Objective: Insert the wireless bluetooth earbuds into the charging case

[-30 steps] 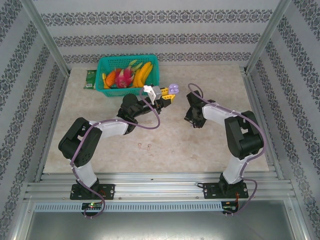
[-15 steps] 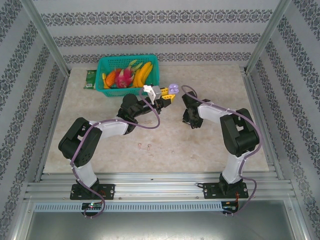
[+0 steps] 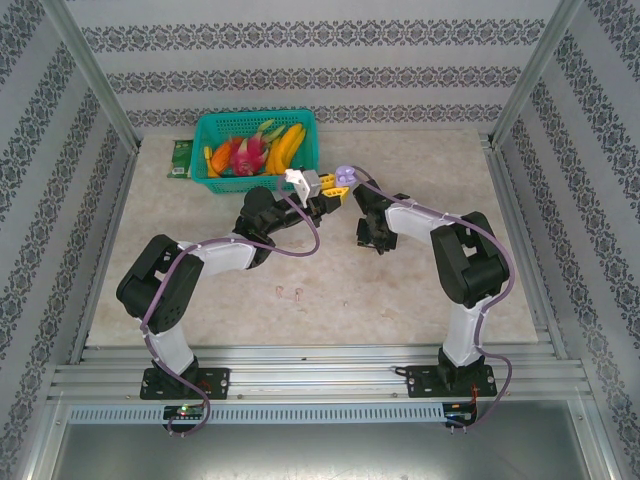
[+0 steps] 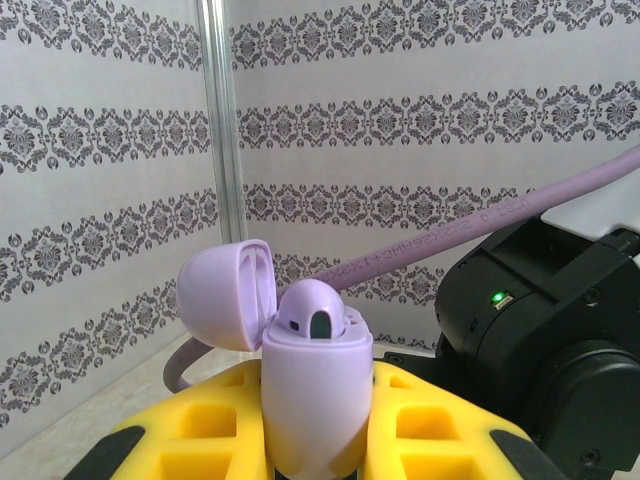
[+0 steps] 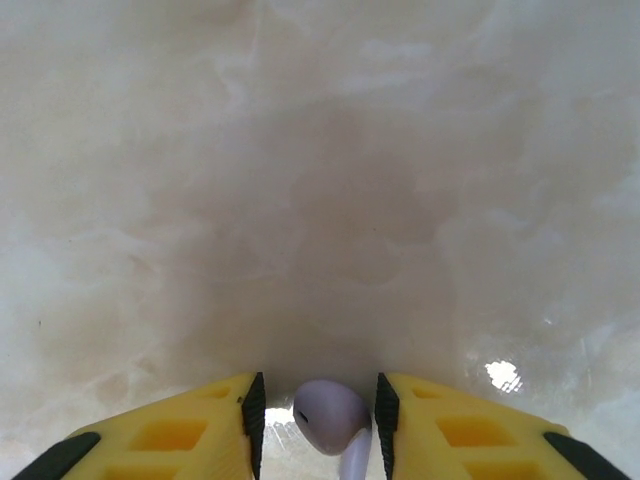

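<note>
the left claw (image 3: pixel 336 190) is pressed tight on the purple charging case (image 4: pixel 317 400) and holds it up in the air, standing straight, just past the near right corner of the green basket (image 3: pixel 226 184). the lid (image 4: pixel 225 295) of the case is flipped open and leans back to one side. the first purple earbud (image 4: pixel 312 320) sits in the case with its round top poking out. the right claw (image 5: pixel 318 425) has its yellow fingers part open around the second purple earbud (image 5: pixel 330 412), above the bare tabletop (image 5: pixel 320 150). this claw hangs a little farther from the basket than the case does, on the same right side. one pink earbud (image 3: pixel 281 291) and another pink earbud (image 3: pixel 300 293) lie close together on the tabletop, well away from the basket, toward the near edge. inside the basket are yellow bananas (image 3: pixel 288 145) and a pink dragon fruit (image 3: pixel 252 152). a green packet (image 3: pixel 180 158) lies just beside the basket's left side.
</note>
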`<control>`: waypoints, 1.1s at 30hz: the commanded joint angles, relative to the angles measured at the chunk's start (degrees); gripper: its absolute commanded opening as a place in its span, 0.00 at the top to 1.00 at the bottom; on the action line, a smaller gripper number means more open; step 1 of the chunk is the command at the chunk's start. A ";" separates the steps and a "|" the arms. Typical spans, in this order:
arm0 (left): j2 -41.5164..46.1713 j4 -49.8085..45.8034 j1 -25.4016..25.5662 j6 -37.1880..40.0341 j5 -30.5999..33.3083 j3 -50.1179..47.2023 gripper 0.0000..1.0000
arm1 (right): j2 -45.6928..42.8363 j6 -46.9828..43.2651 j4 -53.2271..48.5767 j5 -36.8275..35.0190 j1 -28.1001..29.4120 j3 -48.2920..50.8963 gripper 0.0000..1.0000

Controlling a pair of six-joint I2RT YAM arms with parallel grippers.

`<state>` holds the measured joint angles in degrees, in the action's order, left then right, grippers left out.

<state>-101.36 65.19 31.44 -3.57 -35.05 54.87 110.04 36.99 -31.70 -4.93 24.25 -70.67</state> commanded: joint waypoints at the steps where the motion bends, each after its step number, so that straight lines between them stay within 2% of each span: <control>1: -0.32 3.01 0.11 -1.17 -0.99 0.85 1.00 | 0.97 -0.98 -1.61 -1.17 0.53 -0.64 0.61; 11: -0.42 3.34 0.11 -1.17 -0.99 0.51 1.00 | 0.35 4.83 -3.27 -0.66 0.27 -0.18 0.65; 22: -0.57 3.72 0.11 -1.30 -0.92 0.50 1.00 | -1.18 5.98 -3.11 -1.10 0.39 1.83 0.68; 28: -0.84 3.98 0.11 -1.58 -0.90 0.46 1.00 | -3.05 6.33 -1.78 -1.21 0.61 3.77 0.75; 33: -0.94 3.98 0.26 -1.61 -0.90 0.50 1.00 | -4.84 6.34 -1.34 -1.63 0.54 4.45 0.76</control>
<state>-101.62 65.43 31.44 -4.21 -34.96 54.87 107.20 42.28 -31.35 -5.76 24.27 -67.13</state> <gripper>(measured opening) 0.200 0.238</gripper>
